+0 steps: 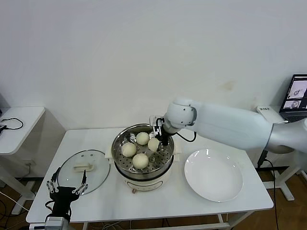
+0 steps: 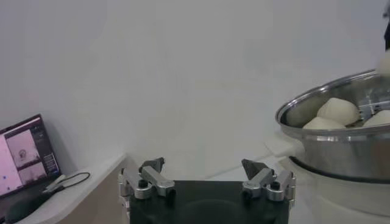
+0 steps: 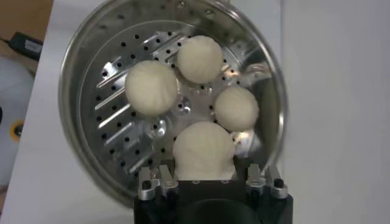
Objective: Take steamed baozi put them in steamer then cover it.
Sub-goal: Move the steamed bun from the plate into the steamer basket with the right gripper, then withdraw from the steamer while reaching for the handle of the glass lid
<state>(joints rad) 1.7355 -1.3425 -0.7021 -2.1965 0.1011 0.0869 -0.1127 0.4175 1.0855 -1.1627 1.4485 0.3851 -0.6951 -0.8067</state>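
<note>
The steamer (image 1: pixel 118 146) stands mid-table, a shiny pot on a cream base. Three baozi lie on its perforated tray (image 3: pixel 116 115): one at the back (image 1: pixel 142 138), one on the left (image 1: pixel 128 149), one in front (image 1: pixel 140 160). My right gripper (image 1: pixel 159 135) reaches in over the right rim, shut on another baozi (image 1: pixel 153 144); its fingers flank that bun (image 3: pixel 204 149). Whether the bun touches the tray I cannot tell. The glass cover (image 1: pixel 86 170) lies flat left of the steamer. My left gripper (image 1: pixel 67 184) hangs open and unloaded by the front left corner.
A flat white plate (image 1: pixel 213 175) sits bare to the right of the steamer. A side table with a cable (image 1: pixel 14 123) stands at the far left. A laptop (image 1: pixel 298 91) is at the far right. The wall is close behind.
</note>
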